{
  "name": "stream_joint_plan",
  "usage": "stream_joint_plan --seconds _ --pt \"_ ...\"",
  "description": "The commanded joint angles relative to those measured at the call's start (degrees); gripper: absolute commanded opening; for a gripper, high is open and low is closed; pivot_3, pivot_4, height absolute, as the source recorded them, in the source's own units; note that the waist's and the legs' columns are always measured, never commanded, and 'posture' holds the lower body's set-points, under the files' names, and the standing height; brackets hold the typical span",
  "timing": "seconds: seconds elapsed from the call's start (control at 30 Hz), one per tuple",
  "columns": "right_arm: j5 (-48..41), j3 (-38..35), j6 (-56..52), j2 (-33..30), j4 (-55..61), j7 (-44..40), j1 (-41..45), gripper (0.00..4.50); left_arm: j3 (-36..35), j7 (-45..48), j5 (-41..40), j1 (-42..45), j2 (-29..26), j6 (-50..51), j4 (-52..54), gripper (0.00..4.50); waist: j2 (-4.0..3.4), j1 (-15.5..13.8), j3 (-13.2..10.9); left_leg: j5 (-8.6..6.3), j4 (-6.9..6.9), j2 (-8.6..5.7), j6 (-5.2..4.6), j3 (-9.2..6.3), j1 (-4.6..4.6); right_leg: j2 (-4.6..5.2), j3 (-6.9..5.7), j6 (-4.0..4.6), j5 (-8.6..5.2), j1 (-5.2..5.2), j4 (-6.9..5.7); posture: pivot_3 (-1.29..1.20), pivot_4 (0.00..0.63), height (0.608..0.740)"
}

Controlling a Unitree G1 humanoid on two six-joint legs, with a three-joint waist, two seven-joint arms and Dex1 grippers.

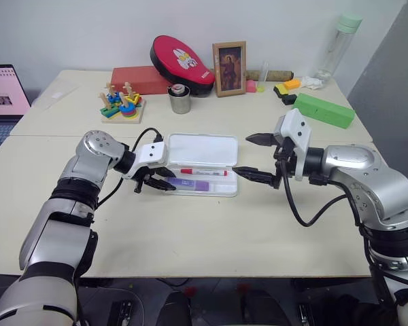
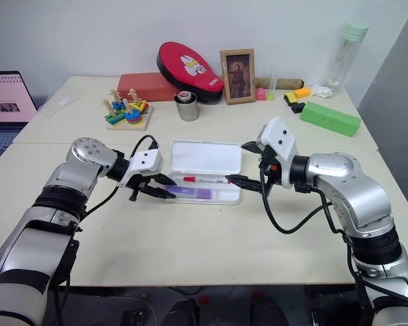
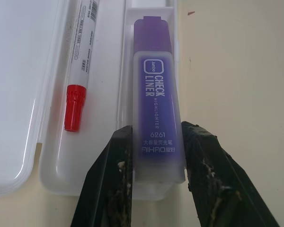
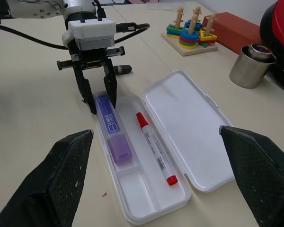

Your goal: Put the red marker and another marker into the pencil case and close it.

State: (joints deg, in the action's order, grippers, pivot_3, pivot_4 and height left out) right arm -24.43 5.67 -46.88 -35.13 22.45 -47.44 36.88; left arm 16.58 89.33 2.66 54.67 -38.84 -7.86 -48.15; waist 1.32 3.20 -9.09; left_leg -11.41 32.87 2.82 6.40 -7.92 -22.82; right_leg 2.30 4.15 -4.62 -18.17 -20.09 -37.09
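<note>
Writing read on lavender marker (image 3: 155,101) in left wrist view: "CHECK LINER", "HIGHLIGHTER", "6261", "AIHAO" + a few chars too small to read. Barcode and fine print noted on barrel of red marker (image 3: 80,71); not legible.

Pencil case (image 1: 202,151) lies open at table centre, lid laid flat on far side of tray. Tray is divided lengthwise. Red marker is seen in the compartment next to the lid, lying flat, parallel to case long edge. Lavender marker is seen in the compartment away from the lid, also lengthwise, purple cap pointing toward R end of case; a short empty section is left past its cap.

L gripper (image 4: 98,94) is placed at L end of case, fingers (image 3: 109,179) closed against both sides of lavender marker's tail end — marker is gripped while lying in tray.

R gripper (image 1: 255,157) is held just off R end of case, jaws spread wide, nothing between them, no contact w/ case.
</note>
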Motion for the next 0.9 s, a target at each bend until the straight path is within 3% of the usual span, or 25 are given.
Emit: stream_joint_plan --seconds 0.03,0.1,0.57,0.77,0.9 --pt "-1.27 -0.68 0.25 -0.56 2.54 -0.21 0.05 4.50 -0.79 -0.23 0.13 1.50 0.20 0.58 0.88 1.21 0.00 0.03 0.00 0.00 0.00 0.00 0.00 0.00 0.00 0.00 0.00 0.00 0.00 0.00 0.00 0.00 0.150 0.740" --pt "-1.37 -0.60 0.28 -0.58 2.46 -0.12 0.13 4.50 -0.96 -0.55 0.13 1.58 0.44 1.01 0.89 1.91 0.00 0.04 0.00 0.00 0.00 0.00 0.00 0.00 0.00 0.00 0.00 0.00 0.00 0.00 -0.01 0.00 0.150 0.740" --pt "-2.15 0.22 1.69 -0.81 2.00 -1.26 0.62 4.50 -4.48 -3.78 -3.30 0.51 0.95 6.67 6.00 4.48 0.00 0.04 0.00 0.00 0.02 0.00 0.00 -0.01 0.00 0.00 0.00 0.00 0.00 0.01 -0.02 0.00 0.150 0.740" --pt "-3.36 -0.16 1.98 0.14 2.17 -1.74 0.45 4.50 -12.31 -12.24 -8.93 -8.15 -0.77 20.92 19.89 4.49 0.00 0.28 0.00 0.00 0.01 0.00 -0.01 -0.02 0.03 0.00 0.01 0.00 0.00 0.03 -0.01 0.00 0.150 0.740" --pt "-4.90 -0.50 3.11 0.61 1.22 -3.63 1.64 4.50 -22.83 -21.37 -15.93 -20.34 -1.96 35.56 37.89 4.49 -0.02 0.79 0.00 0.01 0.02 0.01 -0.01 -0.02 0.05 0.00 0.01 0.00 0.00 0.03 -0.05 0.00 0.150 0.740"
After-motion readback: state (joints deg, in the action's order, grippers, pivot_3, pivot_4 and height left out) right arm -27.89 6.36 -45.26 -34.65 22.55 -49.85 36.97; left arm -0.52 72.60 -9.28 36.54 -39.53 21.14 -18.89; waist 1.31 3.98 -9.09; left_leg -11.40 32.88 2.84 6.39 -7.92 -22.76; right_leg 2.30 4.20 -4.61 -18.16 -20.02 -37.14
